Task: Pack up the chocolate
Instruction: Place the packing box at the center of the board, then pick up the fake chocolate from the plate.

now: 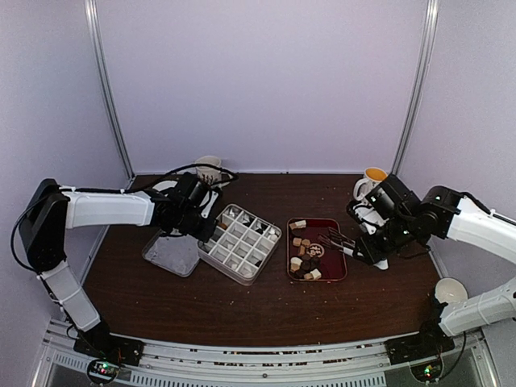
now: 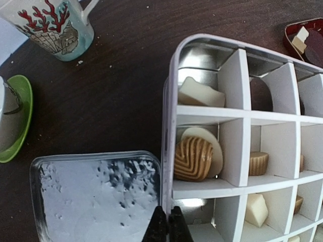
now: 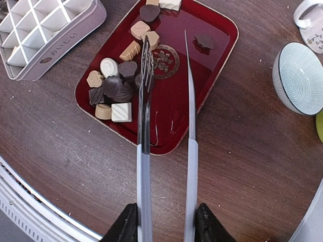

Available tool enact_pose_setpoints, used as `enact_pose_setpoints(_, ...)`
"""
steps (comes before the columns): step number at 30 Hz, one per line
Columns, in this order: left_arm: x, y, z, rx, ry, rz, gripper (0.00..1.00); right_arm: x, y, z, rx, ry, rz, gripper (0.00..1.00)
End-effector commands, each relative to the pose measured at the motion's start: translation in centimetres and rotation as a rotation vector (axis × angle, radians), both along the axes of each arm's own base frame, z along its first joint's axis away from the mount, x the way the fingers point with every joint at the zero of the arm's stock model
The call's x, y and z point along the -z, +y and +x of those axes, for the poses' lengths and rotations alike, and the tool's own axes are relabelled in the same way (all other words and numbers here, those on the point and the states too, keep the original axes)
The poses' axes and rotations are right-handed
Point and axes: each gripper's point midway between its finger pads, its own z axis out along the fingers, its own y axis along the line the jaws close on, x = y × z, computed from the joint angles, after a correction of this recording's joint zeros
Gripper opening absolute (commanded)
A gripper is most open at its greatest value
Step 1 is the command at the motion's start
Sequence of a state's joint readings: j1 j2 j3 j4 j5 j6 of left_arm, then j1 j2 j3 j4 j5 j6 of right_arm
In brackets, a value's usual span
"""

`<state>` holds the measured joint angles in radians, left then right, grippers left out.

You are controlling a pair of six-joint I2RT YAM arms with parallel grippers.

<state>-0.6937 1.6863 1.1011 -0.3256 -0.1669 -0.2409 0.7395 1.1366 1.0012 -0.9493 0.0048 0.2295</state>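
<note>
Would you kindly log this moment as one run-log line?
left claw: shut, at divider box rim | right claw: gripping tongs, tips apart over red tray | chocolates: on tray, some boxed

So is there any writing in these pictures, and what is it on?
White divided box, side wall: a short row of Japanese-looking characters, too small to read for sure.
Red tray: a gold round emblem, no legible words.
White mug: dark marks, blurred.
Coral mug: a picture only, no words.
</note>
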Motion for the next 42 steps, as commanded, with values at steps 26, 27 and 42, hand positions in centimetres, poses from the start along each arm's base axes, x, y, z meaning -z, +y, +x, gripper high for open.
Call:
enact_pose_setpoints(26, -1.1, -3.1, 0.8, -0.181, 0.066, -0.334, 0.19, 2.3, 1.9, -1.5, -0.079, 0.187, 0.105, 0.40)
enact_pose_setpoints(27, -1.2, -3.1, 0.8, -0.179, 0.062, -0.333, 0.20, 2.1, 1.8, -1.4, -0.072, 0.177, 0.102, 0.40)
enact_pose_setpoints(42, -4.7, -1.8, 0.4, -0.146, -0.059, -0.343, 0.29, 2.0, 2.1, -2.0, -0.066, 0.218, 0.124, 0.35)
